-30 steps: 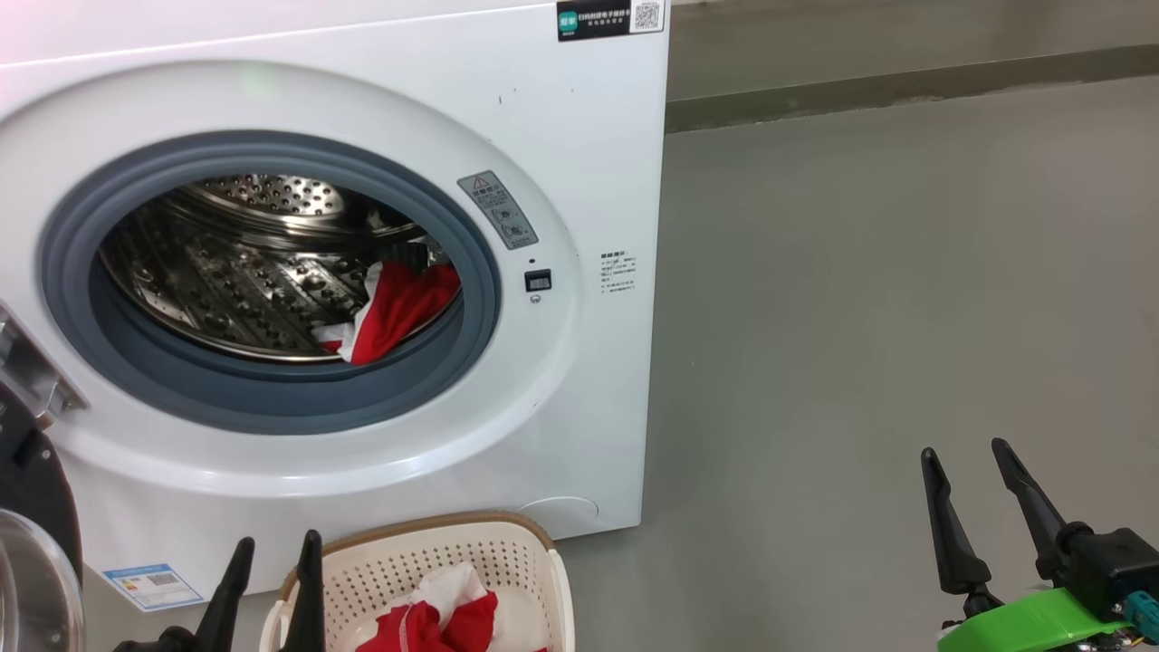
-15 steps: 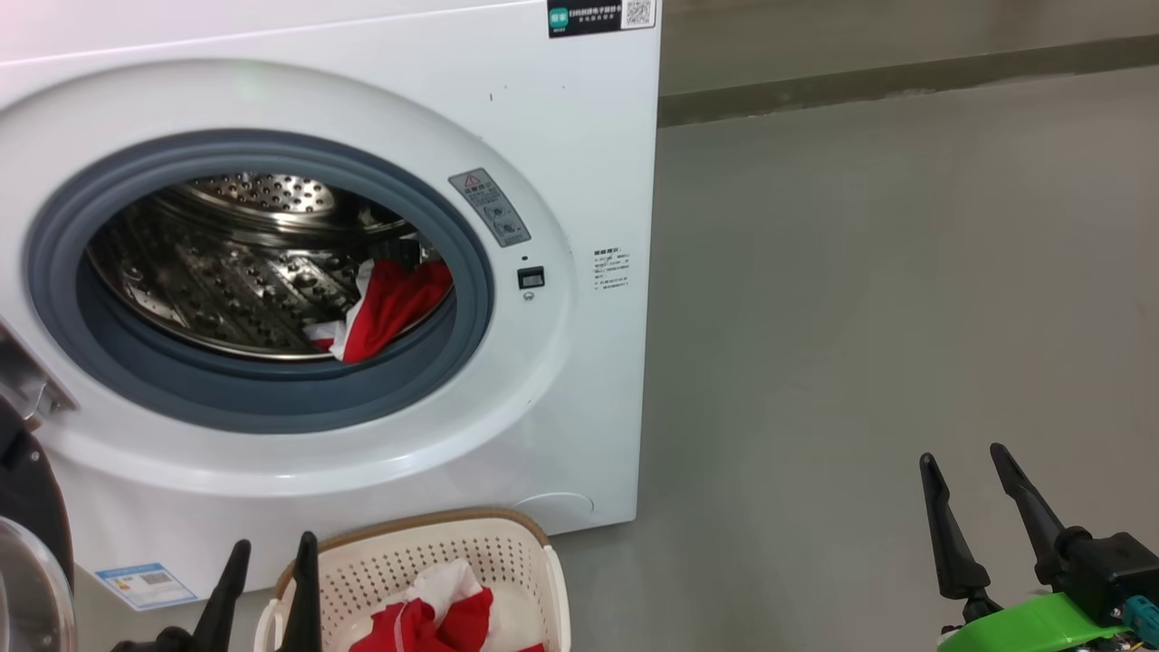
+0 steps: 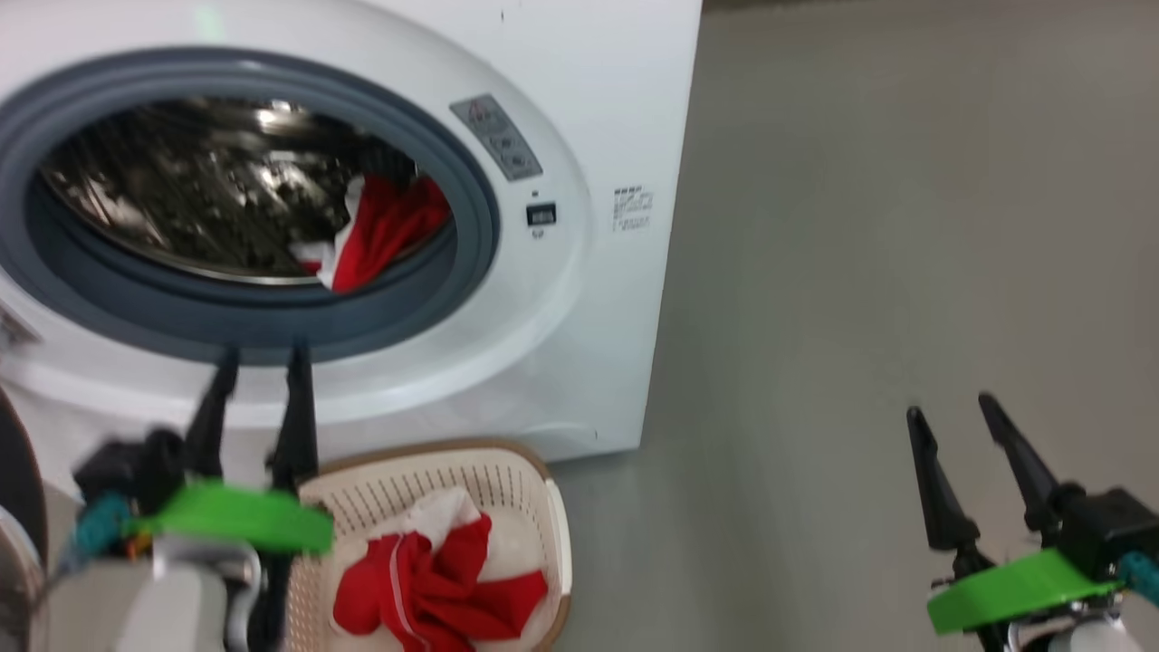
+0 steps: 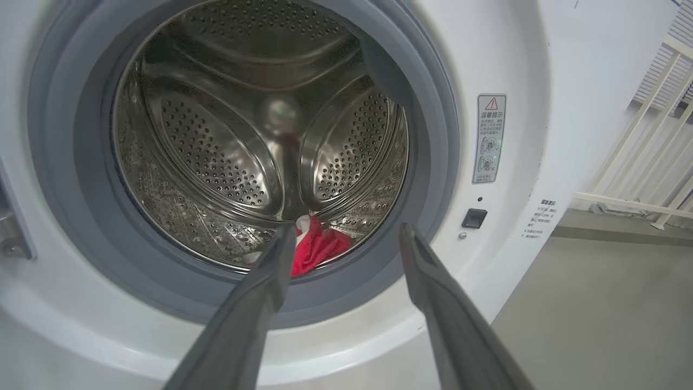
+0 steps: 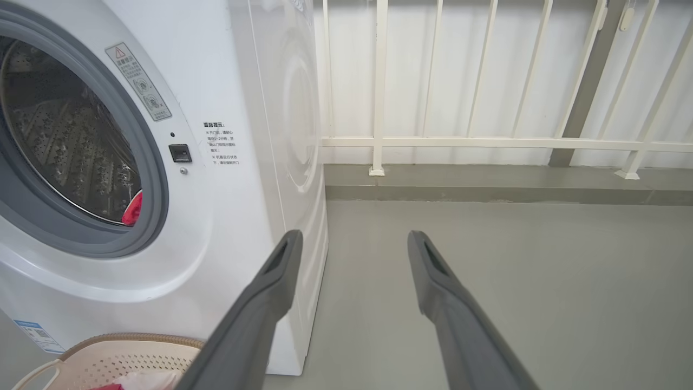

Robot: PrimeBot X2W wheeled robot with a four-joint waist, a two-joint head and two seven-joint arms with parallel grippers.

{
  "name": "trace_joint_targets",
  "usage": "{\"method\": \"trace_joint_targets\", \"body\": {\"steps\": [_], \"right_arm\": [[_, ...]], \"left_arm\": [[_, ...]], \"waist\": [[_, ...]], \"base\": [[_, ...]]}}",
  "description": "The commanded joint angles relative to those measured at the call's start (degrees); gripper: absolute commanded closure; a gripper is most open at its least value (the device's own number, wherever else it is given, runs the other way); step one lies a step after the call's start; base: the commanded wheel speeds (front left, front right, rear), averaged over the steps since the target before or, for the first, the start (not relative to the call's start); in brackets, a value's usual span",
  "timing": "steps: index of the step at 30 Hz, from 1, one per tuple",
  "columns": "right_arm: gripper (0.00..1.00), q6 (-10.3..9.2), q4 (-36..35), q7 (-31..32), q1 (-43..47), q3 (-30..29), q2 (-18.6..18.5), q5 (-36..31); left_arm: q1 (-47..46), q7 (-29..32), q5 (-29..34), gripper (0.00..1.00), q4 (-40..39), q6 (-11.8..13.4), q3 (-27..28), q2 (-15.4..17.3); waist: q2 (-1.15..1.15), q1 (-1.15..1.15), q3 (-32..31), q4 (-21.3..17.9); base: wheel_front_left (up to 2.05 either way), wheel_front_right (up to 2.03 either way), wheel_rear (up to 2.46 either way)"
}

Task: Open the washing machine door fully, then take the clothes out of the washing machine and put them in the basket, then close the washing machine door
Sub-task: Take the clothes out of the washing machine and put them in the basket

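Washing machine: the big white boxy front-loading washing machine (image 3: 598,109) stood on the grey floor (image 3: 860,272), its mouth uncovered, with a grey rubber ring (image 3: 272,330) around the perforated steel drum (image 4: 216,135).
Door: a dark sliver of the round, black-rimmed washing machine door (image 3: 18,480) showed at the head view's lower left edge, swung clear of the opening (too blurred for detail).
Clothes: bright red clothes (image 3: 385,231) with white trim lay low at the drum's right front, by the ring; a red heap (image 3: 435,584) lay in the basket.
Basket: the cream-white perforated plastic basket (image 3: 521,471) with a brown rim sat on the floor just before the machine's base.
Left gripper: the left gripper (image 4: 347,230) hovered before the drum's mouth, long dark fingers spread apart and empty.
Right gripper: the right gripper (image 5: 354,234) hung over bare floor, well right of the machine, fingers apart, holding nothing, pointing toward a white railing (image 5: 487,143).
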Motion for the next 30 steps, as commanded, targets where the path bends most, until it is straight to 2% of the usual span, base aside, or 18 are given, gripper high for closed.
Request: {"method": "trace_joint_targets", "body": {"steps": [1, 19, 30], "right_arm": [[0.00, 0.36, -1.72, -0.37, -2.51, 1.45, -1.20, 0.36], [0.00, 0.36, -2.38, -0.37, -12.09, 4.18, -1.71, 1.92], [0.00, 0.36, -1.89, -0.37, -14.85, 7.26, -1.92, 3.13]], "left_arm": [[-3.00, -0.70, -0.30, 0.00, -0.62, -0.31, 1.58, 1.91], [-33.19, -0.70, -0.81, 0.00, 17.68, -0.31, 3.59, 6.95], [-44.78, 0.62, -4.88, 0.00, 32.04, -0.31, -0.27, 10.48]], "waist": [[0.00, 0.00, 5.51, 0.36], [0.00, 0.00, 22.57, -4.83], [0.00, 0.00, 27.09, -6.67]], "base": [[0.00, 0.00, 0.00], [0.00, 0.00, 0.00], [0.00, 0.00, 0.00]]}}
